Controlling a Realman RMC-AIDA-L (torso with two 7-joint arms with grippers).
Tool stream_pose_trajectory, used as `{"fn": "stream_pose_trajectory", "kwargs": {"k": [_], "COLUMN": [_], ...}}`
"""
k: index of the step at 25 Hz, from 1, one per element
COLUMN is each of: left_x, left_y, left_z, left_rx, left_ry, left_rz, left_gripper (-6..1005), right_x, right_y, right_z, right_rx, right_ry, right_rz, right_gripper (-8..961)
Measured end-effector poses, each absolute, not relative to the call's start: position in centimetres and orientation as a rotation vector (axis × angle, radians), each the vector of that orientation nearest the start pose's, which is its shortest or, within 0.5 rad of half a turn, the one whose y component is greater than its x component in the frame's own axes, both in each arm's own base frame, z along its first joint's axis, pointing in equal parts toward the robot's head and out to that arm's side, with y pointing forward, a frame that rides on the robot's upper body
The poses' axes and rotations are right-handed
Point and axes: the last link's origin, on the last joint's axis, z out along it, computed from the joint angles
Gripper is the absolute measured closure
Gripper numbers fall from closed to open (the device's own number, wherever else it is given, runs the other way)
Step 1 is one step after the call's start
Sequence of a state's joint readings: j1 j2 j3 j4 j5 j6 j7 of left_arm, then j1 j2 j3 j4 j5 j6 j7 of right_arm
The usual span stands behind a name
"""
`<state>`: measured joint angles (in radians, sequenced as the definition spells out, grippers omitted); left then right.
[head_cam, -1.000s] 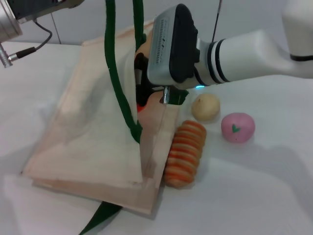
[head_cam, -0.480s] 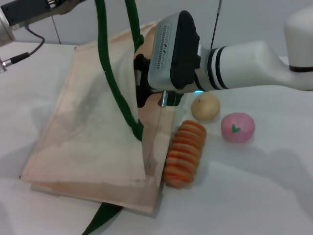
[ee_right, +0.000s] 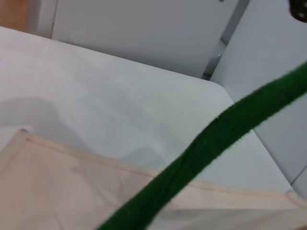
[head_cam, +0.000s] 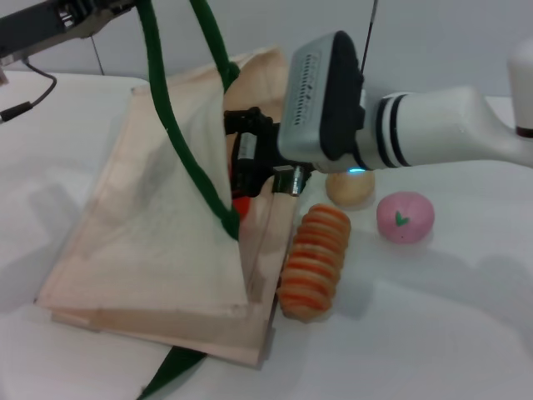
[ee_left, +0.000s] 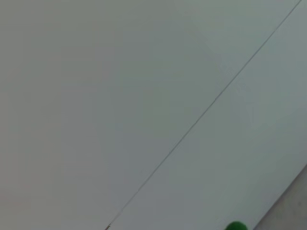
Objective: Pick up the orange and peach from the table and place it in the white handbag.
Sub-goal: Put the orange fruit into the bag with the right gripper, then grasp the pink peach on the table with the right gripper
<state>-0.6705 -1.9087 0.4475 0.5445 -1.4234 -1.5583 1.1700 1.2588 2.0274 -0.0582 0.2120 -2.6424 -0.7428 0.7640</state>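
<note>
A: Nearest?
B: Striped oblong piece [head_cam: 314,261] touching the bag's edge. Peach [head_cam: 405,217] on the table [head_cam: 433,325], beside a beige ball [head_cam: 350,188].
A: Bag?
B: White handbag [head_cam: 158,242] lying flat, green strap [head_cam: 179,125] lifted. Orange [head_cam: 241,205] peeking red in the mouth.
A: Grippers?
B: Right gripper [head_cam: 250,162] at the mouth; fingers unclear. Left gripper [head_cam: 62,15] farthest, up by the strap; grip unclear.

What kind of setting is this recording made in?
Probably a lab or test bench: a plain white table against bare pale wall panels, holding only toy food such as the peach and a cloth handbag.
</note>
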Motion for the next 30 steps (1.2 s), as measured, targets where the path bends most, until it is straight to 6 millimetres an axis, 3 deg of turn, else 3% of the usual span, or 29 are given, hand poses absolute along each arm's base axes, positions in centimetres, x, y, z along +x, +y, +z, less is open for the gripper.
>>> {"fn": "stream_pose_trajectory", "kwargs": {"k": [5, 7, 12, 14, 15, 21, 30], "left_x": [-23.9, -24.0, -24.1, -24.2, -24.3, -24.5, -25.0], "left_y": [39.5, 39.5, 39.6, 39.6, 39.5, 39.4, 39.2], "left_z": [11.4, 11.5, 11.5, 11.5, 11.5, 11.6, 12.0], "left_rx": [-2.205, -2.201, -2.191, -2.190, -2.187, -2.179, -2.164], "left_ry": [-1.215, -1.213, -1.216, -1.217, -1.219, -1.220, -1.226], "left_rz": [-1.333, -1.333, -1.329, -1.327, -1.326, -1.325, -1.327], "left_gripper": [879, 879, 879, 879, 879, 879, 879], "right_x": [11.1, 12.4, 14.7, 16.9, 16.9, 21.1, 25.0], "right_y": [42.2, 42.5, 42.7, 42.7, 42.7, 41.5, 40.7], "right_z": [-12.0, -9.9, -7.0, -5.2, -5.2, -2.4, -1.2], "right_rx": [-2.811, -2.817, -2.802, -2.780, -2.780, -2.780, -2.749], "right_ry": [-0.164, -0.100, 0.005, 0.099, 0.099, 0.293, 0.460], "right_rz": [0.309, 0.379, 0.437, 0.436, 0.436, 0.366, 0.176], "right_gripper": [207, 63, 74, 79, 81, 95, 115]}}
